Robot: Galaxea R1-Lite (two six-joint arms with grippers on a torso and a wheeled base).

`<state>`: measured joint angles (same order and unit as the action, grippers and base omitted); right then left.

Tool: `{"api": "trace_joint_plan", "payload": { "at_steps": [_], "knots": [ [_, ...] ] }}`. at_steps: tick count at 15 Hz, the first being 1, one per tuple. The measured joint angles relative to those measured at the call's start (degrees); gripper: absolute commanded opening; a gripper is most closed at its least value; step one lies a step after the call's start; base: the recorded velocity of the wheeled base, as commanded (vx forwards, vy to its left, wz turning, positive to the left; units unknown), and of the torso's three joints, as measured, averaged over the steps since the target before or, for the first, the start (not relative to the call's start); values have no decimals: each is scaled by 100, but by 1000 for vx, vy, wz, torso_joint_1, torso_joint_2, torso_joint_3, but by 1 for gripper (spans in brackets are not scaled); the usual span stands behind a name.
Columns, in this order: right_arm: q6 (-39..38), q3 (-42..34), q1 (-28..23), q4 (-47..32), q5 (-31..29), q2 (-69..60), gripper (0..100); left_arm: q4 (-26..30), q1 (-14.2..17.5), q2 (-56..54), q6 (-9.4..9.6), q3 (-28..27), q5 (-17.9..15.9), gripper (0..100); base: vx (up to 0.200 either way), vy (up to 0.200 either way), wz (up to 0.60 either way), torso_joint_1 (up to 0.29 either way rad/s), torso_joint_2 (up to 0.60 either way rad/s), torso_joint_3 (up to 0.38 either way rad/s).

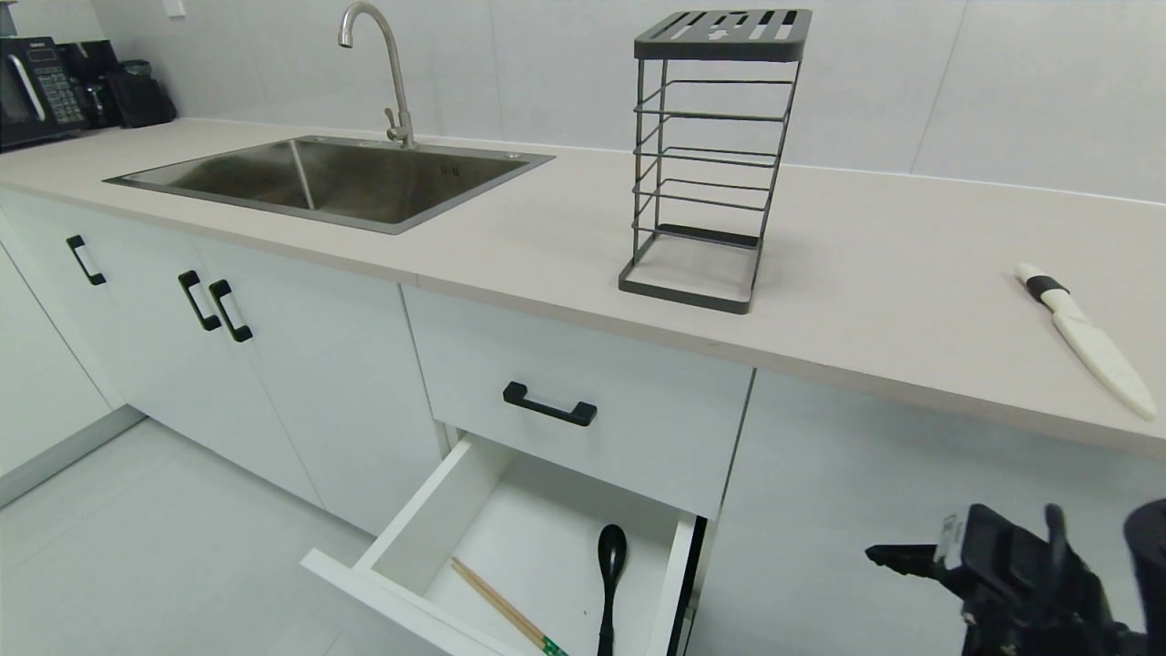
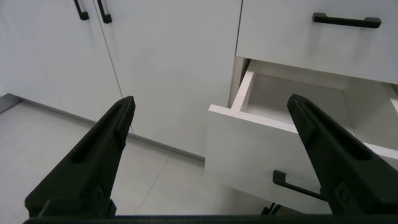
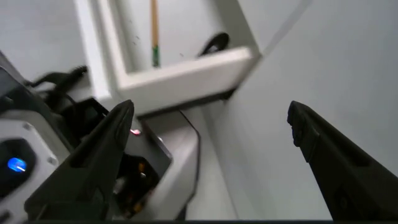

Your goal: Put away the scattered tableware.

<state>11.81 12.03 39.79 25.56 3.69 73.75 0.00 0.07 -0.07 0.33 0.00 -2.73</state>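
A white knife [image 1: 1089,339] with a black band on its handle lies on the counter at the far right. Below the counter a white drawer [image 1: 401,536] stands pulled out, holding wooden chopsticks [image 1: 506,608] and a black spoon [image 1: 610,574]. My right gripper [image 1: 920,558] hangs low at the right, in front of the cabinet; in its wrist view the open fingers [image 3: 93,162] frame the drawer corner [image 3: 186,71], the chopsticks [image 3: 153,34] and the spoon [image 3: 214,43]. My left gripper [image 2: 208,155] is open with nothing in it, facing the drawer front [image 2: 249,155].
A dark wire rack [image 1: 710,164] stands on the counter's middle. A steel sink [image 1: 337,178] with a tap [image 1: 383,64] lies to the left, appliances [image 1: 55,87] at the far left corner. A shut drawer with a black handle [image 1: 549,404] sits above the pulled-out one.
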Motion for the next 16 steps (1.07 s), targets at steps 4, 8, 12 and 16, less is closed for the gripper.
{"api": "trace_joint_plan", "payload": {
  "at_steps": [4,8,12,16],
  "knots": [
    [134,-308,-525,2,240,-881,100,0,0,0,0,0,0,100,0,0,0,0,0,0],
    [134,-592,-718,-17,345,-1893,100,0,0,0,0,0,0,100,0,0,0,0,0,0],
    [135,-898,-1045,-33,492,-3010,100,0,0,0,0,0,0,100,0,0,0,0,0,0],
    [129,-1065,-1513,-246,695,-4197,100,0,0,0,2,0,-6,100,0,0,0,0,0,0]
  ]
}}
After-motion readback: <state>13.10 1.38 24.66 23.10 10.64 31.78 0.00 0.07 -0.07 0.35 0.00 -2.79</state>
